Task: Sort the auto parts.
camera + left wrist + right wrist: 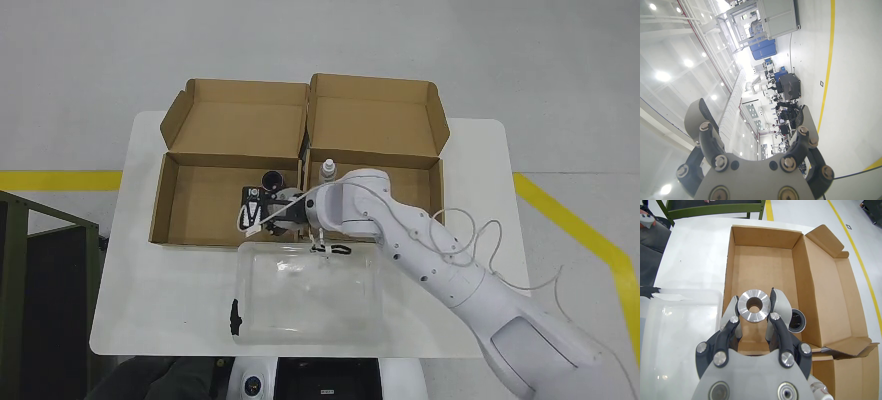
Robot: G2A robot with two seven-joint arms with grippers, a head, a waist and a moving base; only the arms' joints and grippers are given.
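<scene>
– Two boxes stand open side by side on the white table (140, 290): the left box (200, 210) and the right box (375, 125), both with lids folded back. Where is the part?

– The metal ring (744, 307) sits between the fingers (776, 298) of the right gripper (754, 295), which is clamped on its round sides. The bore of the ring faces the wrist camera.

– Over which box?

– Over the left one, in the half next to the right box and toward the front wall that faces the clear bin (300, 310). I cannot tell how high the ring is above the cardboard floor.

– Is anything lying in that box?

– One dark-lined sleeve (796, 322) lies on the floor just beside the gripper, on the lid side. It is apart from the ring.

– And in the right box?

– One small white part (327, 170) stands upright there, close to the wall next to the left box.

– Where is the bin?

– It is on the table just in front of both boxes, on the robot's side of them. I cannot tell whether it touches their front walls.

– And the other arm?

– The left gripper (753, 117) points away toward the hall, its fingers spread wide.
</scene>
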